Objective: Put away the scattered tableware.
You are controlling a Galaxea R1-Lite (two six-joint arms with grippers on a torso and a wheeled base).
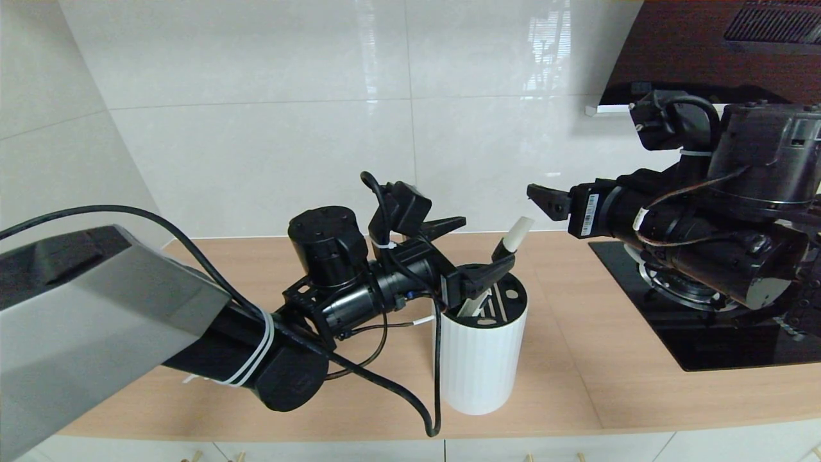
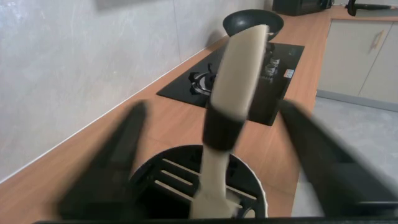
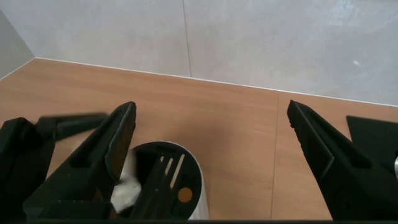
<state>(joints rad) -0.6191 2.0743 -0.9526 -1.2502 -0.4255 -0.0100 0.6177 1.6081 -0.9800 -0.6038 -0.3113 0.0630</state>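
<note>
One utensil (image 1: 517,235), lower end hidden inside holder (image 1: 481,366)

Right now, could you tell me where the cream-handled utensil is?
Head view, centre: the utensil stands in the white holder on the counter, inside the open left end effector.

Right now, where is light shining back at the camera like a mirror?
Head view: streaky glare on the glossy wall tiles; left wrist view: a soft sheen along the cream utensil handle; right wrist view: flat, even light on those tiles, no strong glare.
</note>
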